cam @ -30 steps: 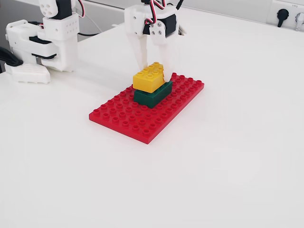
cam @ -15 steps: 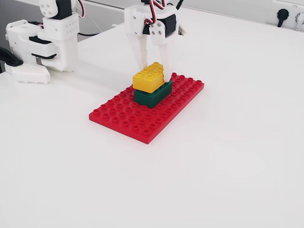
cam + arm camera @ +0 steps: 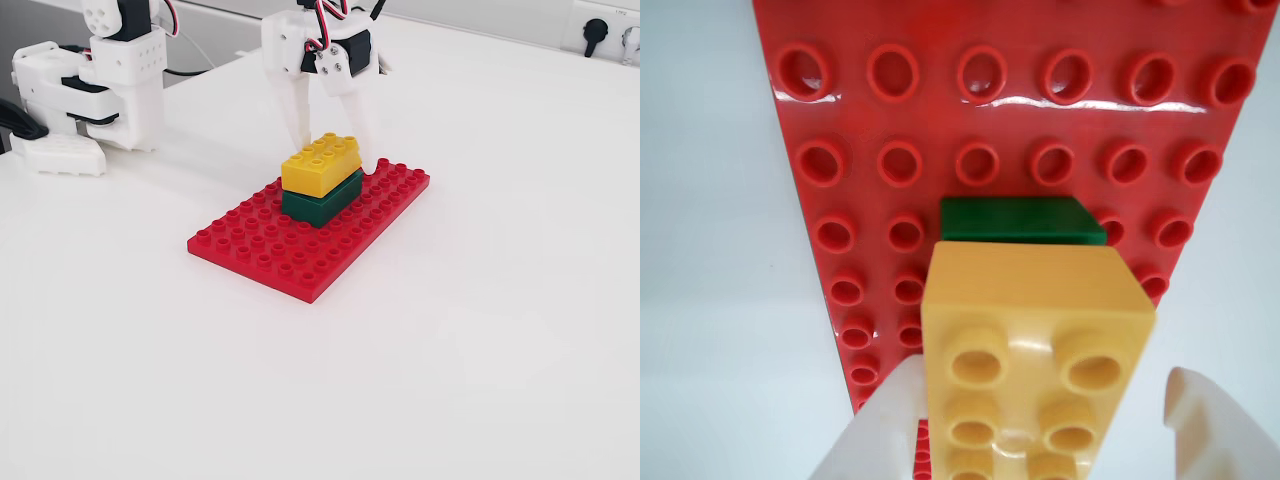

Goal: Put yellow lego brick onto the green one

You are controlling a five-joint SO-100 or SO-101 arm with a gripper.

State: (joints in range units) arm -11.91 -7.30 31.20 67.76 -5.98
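The yellow lego brick [image 3: 320,166] lies flat and level on top of the green one [image 3: 320,206], the two lined up on a red studded baseplate [image 3: 258,246]. My gripper [image 3: 332,146] straddles the far end of the yellow brick and is open. In the wrist view the yellow brick [image 3: 1030,300] fills the lower middle, and only a strip of the green brick [image 3: 1020,221] shows beyond it. The left finger [image 3: 885,425] lies against the brick's side. The right finger [image 3: 1210,430] stands apart from it.
The red baseplate [image 3: 980,110] rests on a white table [image 3: 480,330]. The arm's white base and motors [image 3: 90,90] stand at the back left of the fixed view. A wall socket [image 3: 596,30] sits at the back right.
The yellow brick was tilted on the green one and now sits flat on it. The gripper's right finger has swung away from the brick, so the jaw has opened.
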